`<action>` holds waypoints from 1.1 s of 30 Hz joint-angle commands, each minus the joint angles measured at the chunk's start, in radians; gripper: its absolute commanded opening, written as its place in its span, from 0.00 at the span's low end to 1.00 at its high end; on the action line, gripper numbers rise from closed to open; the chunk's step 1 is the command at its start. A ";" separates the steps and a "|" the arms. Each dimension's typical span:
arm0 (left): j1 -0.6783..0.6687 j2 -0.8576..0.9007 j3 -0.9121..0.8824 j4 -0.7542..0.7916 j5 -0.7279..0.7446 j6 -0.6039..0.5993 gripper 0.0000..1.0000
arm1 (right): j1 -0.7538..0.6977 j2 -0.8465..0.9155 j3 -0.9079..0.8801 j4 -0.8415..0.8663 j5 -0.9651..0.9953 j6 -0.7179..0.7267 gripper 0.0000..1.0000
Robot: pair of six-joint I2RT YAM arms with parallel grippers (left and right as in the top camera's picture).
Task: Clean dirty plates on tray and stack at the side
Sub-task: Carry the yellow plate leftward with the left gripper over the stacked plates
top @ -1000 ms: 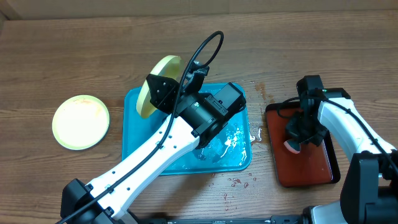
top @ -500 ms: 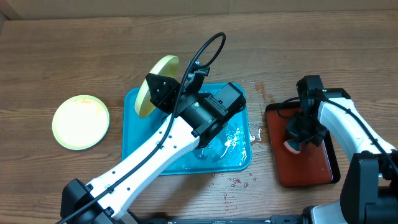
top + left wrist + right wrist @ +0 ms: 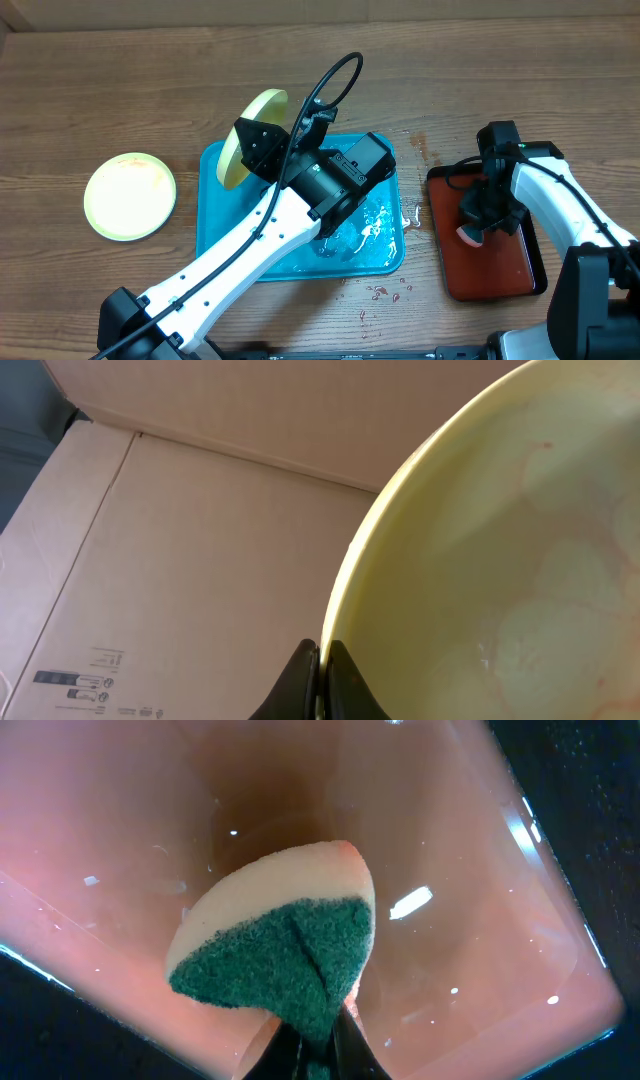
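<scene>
L gripper [image 3: 322, 665]: fingers pinched tight on the rim of a lime-green plate [image 3: 262, 106]; plate held up on edge, tilted, over the far-left corner of the turquoise tray [image 3: 215, 215]; can't tell if its low edge touches the tray; in the L wrist view its pale centre faces the cam w/ faint pinkish marks, cardboard box [image 3: 150, 580] behind it.

Second lime-green plate [image 3: 130, 196] lies flat on the wooden table [image 3: 100, 90], well left of the tray; looks clean from overhead.

Tray's right half is wet, water [image 3: 372, 225] pooled there; L arm crosses the tray's middle from the near-left; small red spatter [image 3: 385, 293] on the table just near of the tray's near-right corner.

R gripper [image 3: 305, 1050]: fingers closed on a sponge [image 3: 290, 945]; green scouring face toward the wrist cam, pale foam behind; sponge sits over the middle of the dark red-brown tray [image 3: 500, 270], which stands right of the turquoise one, a gap between them; its floor wet & glossy; can't tell if the sponge touches it.
</scene>
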 commanded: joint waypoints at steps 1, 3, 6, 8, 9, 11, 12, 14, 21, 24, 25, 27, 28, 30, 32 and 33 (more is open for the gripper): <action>-0.002 -0.027 0.029 0.001 -0.036 0.001 0.04 | -0.003 -0.023 0.002 0.000 -0.001 0.004 0.04; -0.002 -0.027 0.029 0.001 -0.035 0.001 0.04 | -0.003 -0.023 0.002 0.000 -0.001 0.004 0.04; -0.003 -0.027 0.029 0.001 -0.035 0.001 0.04 | -0.003 -0.023 0.002 0.000 0.000 0.004 0.04; -0.004 -0.027 0.029 0.001 -0.035 0.001 0.04 | -0.003 -0.023 0.002 0.000 -0.001 0.004 0.04; -0.005 -0.027 0.029 0.001 -0.035 0.001 0.04 | -0.003 -0.023 0.002 0.000 -0.001 0.004 0.04; -0.010 -0.027 0.029 0.000 -0.035 0.001 0.04 | -0.003 -0.023 0.002 0.000 0.000 0.004 0.04; -0.013 -0.027 0.029 0.000 -0.035 0.001 0.04 | -0.003 -0.023 0.002 0.000 -0.001 0.004 0.04; -0.015 -0.027 0.029 0.001 -0.034 0.000 0.05 | -0.003 -0.023 0.002 0.000 -0.001 0.004 0.04; -0.014 -0.026 0.029 0.040 0.028 -0.015 0.04 | -0.003 -0.023 0.002 0.000 -0.001 0.004 0.04; 0.012 -0.026 0.029 0.041 0.146 -0.069 0.05 | -0.003 -0.023 0.002 0.000 -0.001 0.004 0.04; 0.025 -0.026 0.029 0.040 0.203 -0.103 0.05 | -0.003 -0.023 0.002 0.000 -0.001 0.004 0.04; 0.071 -0.026 0.029 0.041 0.360 -0.186 0.05 | -0.003 -0.023 0.002 0.000 -0.002 0.004 0.04; 0.105 -0.026 0.029 0.040 0.452 -0.219 0.05 | -0.003 -0.023 0.002 -0.001 -0.005 0.003 0.04; 0.165 -0.026 0.029 0.037 0.567 -0.261 0.04 | -0.003 -0.023 0.002 -0.001 -0.009 0.003 0.04; 0.250 -0.026 0.029 0.038 0.686 -0.274 0.04 | -0.003 -0.023 0.002 -0.001 -0.009 0.004 0.04; 0.327 -0.026 0.029 0.036 0.761 -0.282 0.04 | -0.003 -0.023 0.002 -0.001 -0.009 0.004 0.04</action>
